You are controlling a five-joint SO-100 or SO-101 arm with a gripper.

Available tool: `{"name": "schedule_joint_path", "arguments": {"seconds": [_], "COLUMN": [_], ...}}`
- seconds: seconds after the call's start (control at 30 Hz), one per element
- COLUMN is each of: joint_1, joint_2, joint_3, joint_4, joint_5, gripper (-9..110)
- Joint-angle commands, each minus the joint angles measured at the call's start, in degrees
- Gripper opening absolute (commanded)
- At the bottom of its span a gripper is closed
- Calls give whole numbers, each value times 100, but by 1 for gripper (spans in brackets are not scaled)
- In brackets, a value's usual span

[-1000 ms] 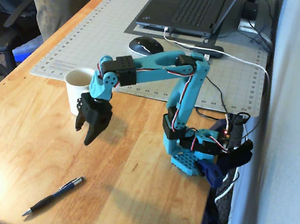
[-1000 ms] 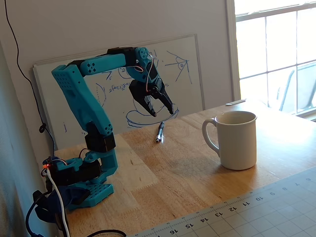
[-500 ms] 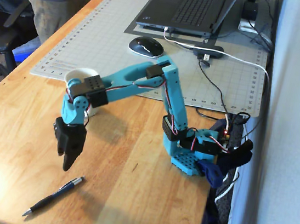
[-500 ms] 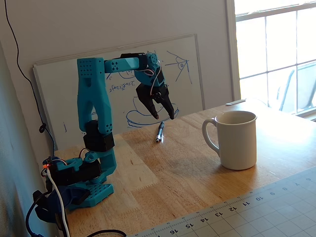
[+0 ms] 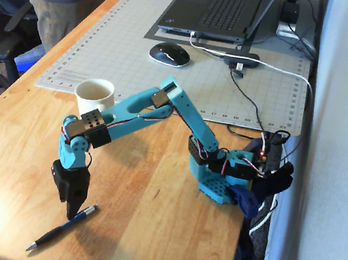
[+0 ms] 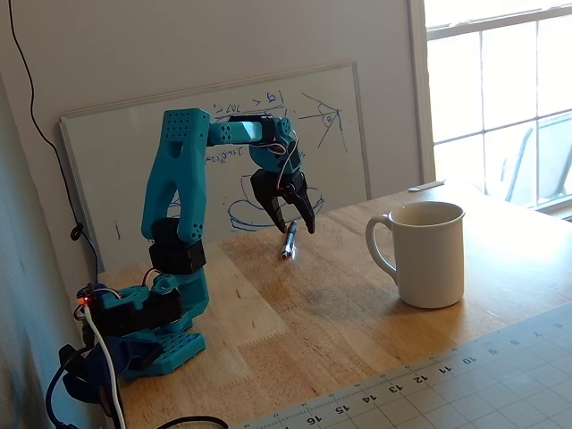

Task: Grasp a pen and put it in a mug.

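In a fixed view, the pen (image 5: pixel 61 227) lay flat on the wooden desk (image 5: pixel 150 216), slanting from lower left to upper right, its silvery upper end just beside the tips of the gripper (image 5: pixel 73 213). The gripper pointed straight down over that end; whether it touched the pen could not be told. In the other fixed view the gripper (image 6: pixel 300 225) stood spread apart with nothing between its black fingers, and the pen (image 6: pixel 289 239) lay just below and behind it. Up and to the right of the gripper, well apart from it, the mug (image 5: pixel 95 96) stood upright at the edge of the cutting mat (image 5: pixel 128 40). Further right and beyond, a computer mouse (image 5: pixel 169 53) and a laptop (image 5: pixel 225 8) rested on that mat.
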Motion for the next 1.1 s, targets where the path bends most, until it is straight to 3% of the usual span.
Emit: {"name": "schedule_joint_path", "arguments": {"seconds": [0.0,0.9,1.07], "joint_1": [-70,-229,-176], "joint_2": [26,-343,-334], "joint_3": [-536,-439,-439], "joint_4": [-70,-62,-35], "joint_5": [62,53,53], "gripper": [22,21,14]}}
